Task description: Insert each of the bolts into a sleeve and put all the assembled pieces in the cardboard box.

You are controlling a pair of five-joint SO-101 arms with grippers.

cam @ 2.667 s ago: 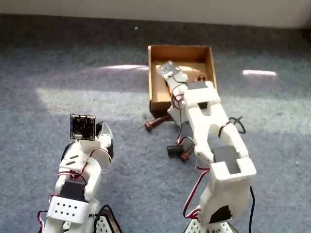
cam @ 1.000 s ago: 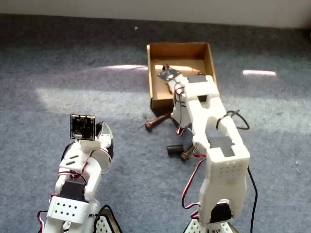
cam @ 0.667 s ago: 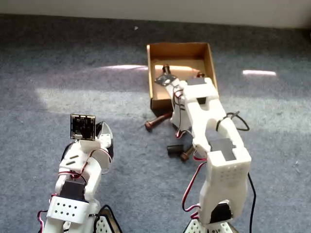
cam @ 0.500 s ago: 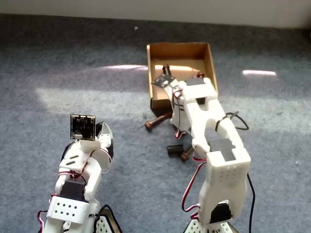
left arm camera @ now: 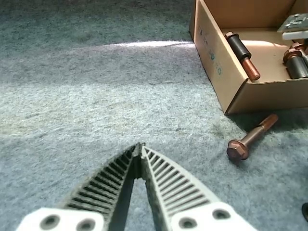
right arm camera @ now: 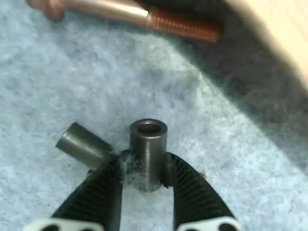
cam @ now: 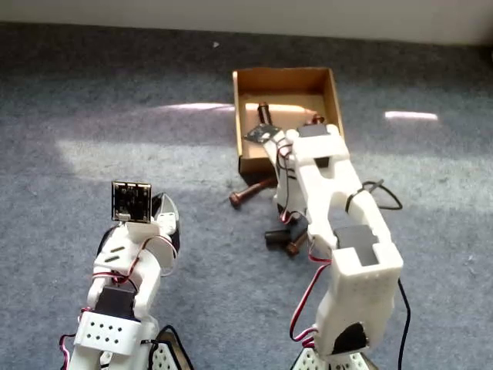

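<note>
We count three done. In the box lies an assembled piece, a bolt through its sleeve, against the wall nearest the left arm. Two more pieces sit deeper in, half cut off, so we can't check them fully.

Left to do, in our judgement, at least two pairs:
- A loose bolt lies on the carpet just outside the box's near wall, with no sleeve on it.
- A second bolt lies farther out from the box, by the right arm's elbow, also bare as far as we can tell.
- An upright sleeve stands on end near the box's front, bore up and empty.
- A lying sleeve is on its side just beside the upright one, with a jaw tip in the gap between them.

The right gripper is down at the upright sleeve with one jaw on each side. We read it as pinching the sleeve low on its body, though contact on one side is hard to confirm. No bolt is in it.

The left gripper has its jaws pressed together and holds nothing. It sits over bare carpet, well apart from the box, on the side away from the right arm.

So we put it roughly halfway. This step looks like picking a sleeve for the next insertion. The loose bolt by the box looks like the likely mate. Nothing more goes in the box until that pair is joined.
</note>
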